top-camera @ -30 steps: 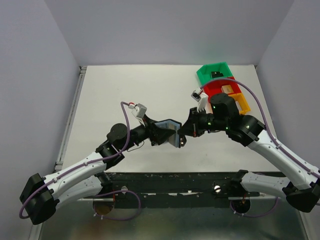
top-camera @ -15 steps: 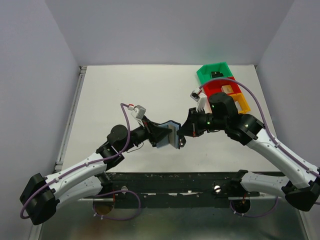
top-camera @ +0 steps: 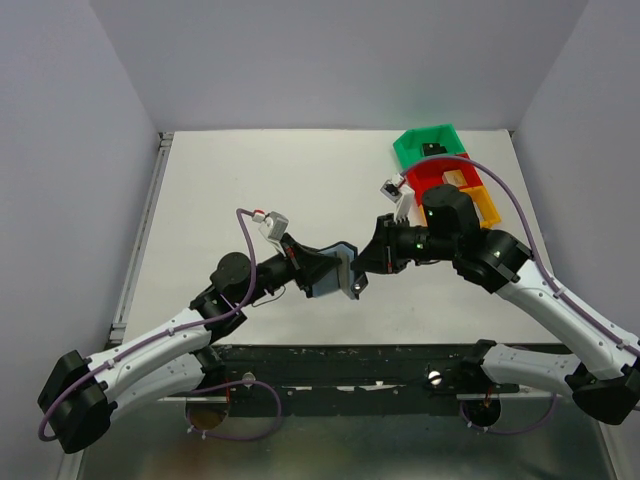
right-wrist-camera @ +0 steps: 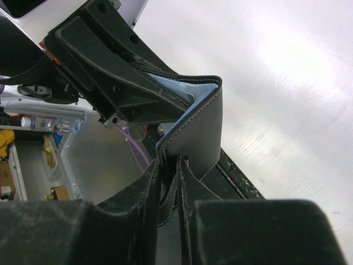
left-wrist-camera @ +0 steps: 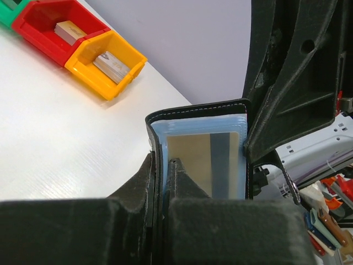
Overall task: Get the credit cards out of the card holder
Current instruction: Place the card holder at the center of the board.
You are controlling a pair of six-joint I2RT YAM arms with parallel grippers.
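**Two grippers hold the card holder up between them**

The white table (top-camera: 220, 180) has green, red and orange bins (top-camera: 445, 175) at its far right corner. The card holder (top-camera: 335, 270) is not lying on the table. It hangs in the air over the middle, a bit nearer the near edge, and it is open like a book.

The holder looks soft and light, so I think it will bend if pulled hard. One credit card (left-wrist-camera: 201, 163), tan with a grey stripe, shows through a clear pocket. It is thin, and probably stiff and slippery. The best place to grab it is likely its bare edge at the pocket's mouth.

The left gripper (left-wrist-camera: 162, 165) is pinched tight on the edge of one flap. The right gripper (right-wrist-camera: 168, 165) has the other flap between its fingers, which sit close together. I cannot tell if they squeeze it or have let go a little.
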